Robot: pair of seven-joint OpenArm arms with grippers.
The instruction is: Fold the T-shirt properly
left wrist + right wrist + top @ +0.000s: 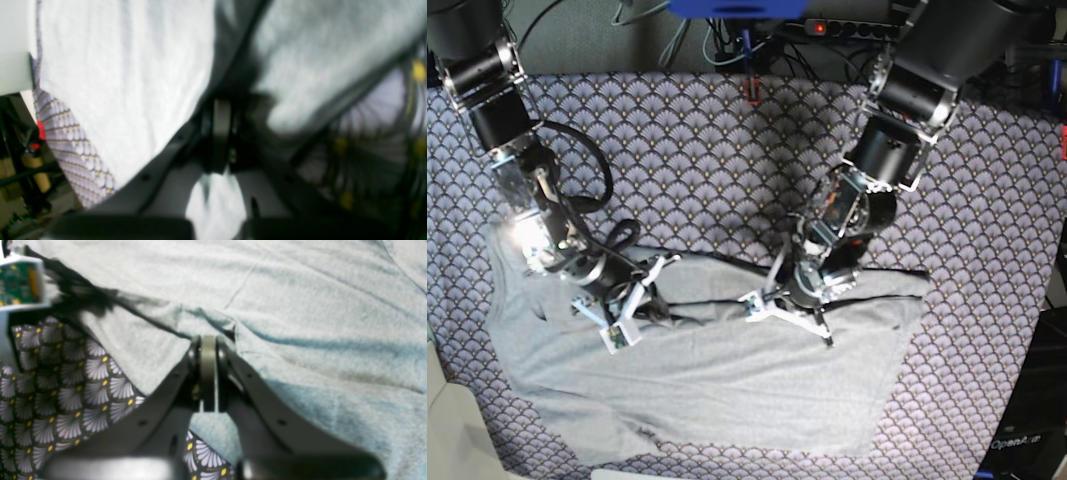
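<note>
While both fingers pinch its top edge, T-shirt (727, 380) lies lengthwise left-to-right.

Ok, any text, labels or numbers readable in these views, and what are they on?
"OpenArm", partly legible, on a dark object at the base view's lower right corner.
Green circuit board in the right wrist view: markings too blurred to read.
T-shirt and tablecloth: no text.

Left wrist view heavily blurred (motion smear), overexposed; right wrist softer-focused; base view evenly lit, sharp.
</note>
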